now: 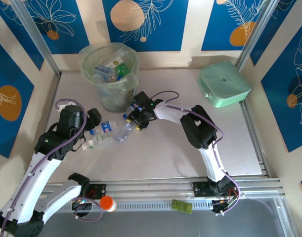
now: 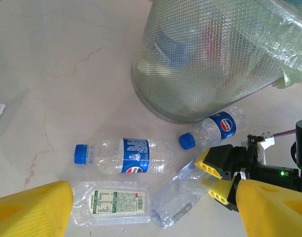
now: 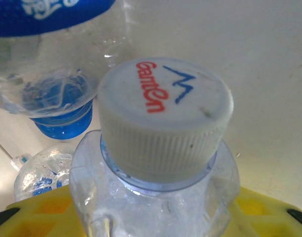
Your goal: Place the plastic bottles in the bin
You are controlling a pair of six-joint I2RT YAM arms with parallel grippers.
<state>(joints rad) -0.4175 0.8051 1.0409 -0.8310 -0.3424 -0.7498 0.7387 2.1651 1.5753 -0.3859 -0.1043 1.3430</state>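
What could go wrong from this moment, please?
The right gripper is closing on the white-capped bottle near its neck; the bottle is crushed and thin, so it may slip out. The Pepsi bottle nearest the bin lies close to this gripper, so lifting could knock it and roll it away from the bin.

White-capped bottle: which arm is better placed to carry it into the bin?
Right. The right claw straddles the white-capped bottle near the bin; the left claw hangs open above other bottles.

Light bright, even | shadows soft, short | wrist views' near edges blurred
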